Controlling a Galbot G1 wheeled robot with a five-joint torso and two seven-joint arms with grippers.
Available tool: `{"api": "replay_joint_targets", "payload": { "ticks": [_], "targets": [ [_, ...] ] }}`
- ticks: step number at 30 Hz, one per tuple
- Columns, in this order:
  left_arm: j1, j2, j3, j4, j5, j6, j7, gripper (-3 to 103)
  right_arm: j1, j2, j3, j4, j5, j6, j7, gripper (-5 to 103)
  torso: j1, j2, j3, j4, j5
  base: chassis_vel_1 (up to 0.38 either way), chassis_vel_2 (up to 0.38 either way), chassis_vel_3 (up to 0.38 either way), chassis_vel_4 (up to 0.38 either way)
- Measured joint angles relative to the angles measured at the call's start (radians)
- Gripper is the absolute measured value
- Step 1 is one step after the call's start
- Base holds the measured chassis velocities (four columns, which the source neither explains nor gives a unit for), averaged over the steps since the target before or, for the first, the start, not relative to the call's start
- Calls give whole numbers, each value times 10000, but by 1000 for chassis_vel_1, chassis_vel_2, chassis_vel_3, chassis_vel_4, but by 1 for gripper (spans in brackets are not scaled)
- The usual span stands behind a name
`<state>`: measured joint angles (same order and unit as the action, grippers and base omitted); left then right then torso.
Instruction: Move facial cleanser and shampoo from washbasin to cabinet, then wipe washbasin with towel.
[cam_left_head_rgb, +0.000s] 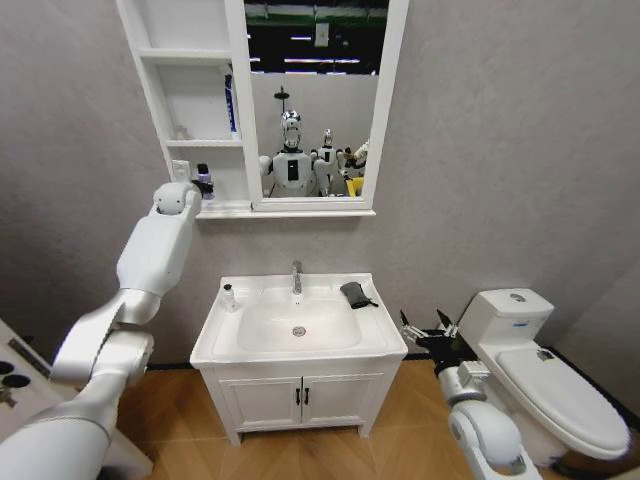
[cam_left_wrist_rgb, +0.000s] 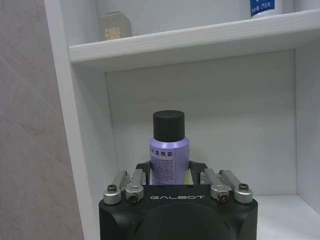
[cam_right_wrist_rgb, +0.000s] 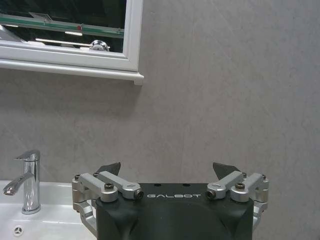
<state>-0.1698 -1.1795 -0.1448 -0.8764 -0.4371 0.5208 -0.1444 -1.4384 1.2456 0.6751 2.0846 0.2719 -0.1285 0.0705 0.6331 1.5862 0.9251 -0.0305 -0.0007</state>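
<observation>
Two bottles are your concern here: the lavender, black-capped bottle (cam_left_wrist_rgb: 169, 155), which your left gripper (cam_left_wrist_rgb: 169, 176) pinches from both sides inside the lowest compartment of the cabinet (cam_left_head_rgb: 160, 100), and a small clear bottle with a dark cap (cam_left_head_rgb: 229, 297) standing on the rear left corner of the washbasin (cam_left_head_rgb: 385, 340) rim. In the left wrist view the lavender bottle stands upright, well inside the compartment and short of its back wall; whether its base is resting on the shelf cannot be told, because the gripper body hides it. To finish this placement well, lower until the base is judged fully seated, then spread the fingers evenly so that neither side drags the bottle over, and draw straight back out of the opening, clear of the shelf board above. A blue-and-white bottle (cam_left_head_rgb: 230, 103) stands on the middle shelf. Your right gripper (cam_right_wrist_rgb: 170, 172) hangs beside the washbasin's right edge, near the toilet (cam_left_head_rgb: 545, 375), its fingers spread wide and holding nothing. The towel (cam_left_head_rgb: 354, 293) lies bunched on the rear right of the rim, beside the chrome tap (cam_left_head_rgb: 296, 277).
</observation>
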Motion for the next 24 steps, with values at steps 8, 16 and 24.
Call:
{"api": "replay_joint_targets", "payload": {
  "ticks": [8, 16, 24],
  "targets": [
    [-141, -132, -161, 476, 237, -132, -16, 42, 20, -81, -21, -3, 76, 16, -14, 100, 0, 0, 0, 0, 0, 0, 0, 0, 0],
    [-181, -266, -226, 718, 246, -198, -40, 42, -8, -129, 14, 17, 113, 44, -20, 100, 0, 1, 0, 0, 0, 0, 0, 0, 0],
    [-243, -432, -283, 987, 447, -245, -230, 42, -47, -187, 96, 61, 174, 81, -21, 100, 0, 1, 0, 0, -1, 0, 0, 0, 0]
  ]
}}
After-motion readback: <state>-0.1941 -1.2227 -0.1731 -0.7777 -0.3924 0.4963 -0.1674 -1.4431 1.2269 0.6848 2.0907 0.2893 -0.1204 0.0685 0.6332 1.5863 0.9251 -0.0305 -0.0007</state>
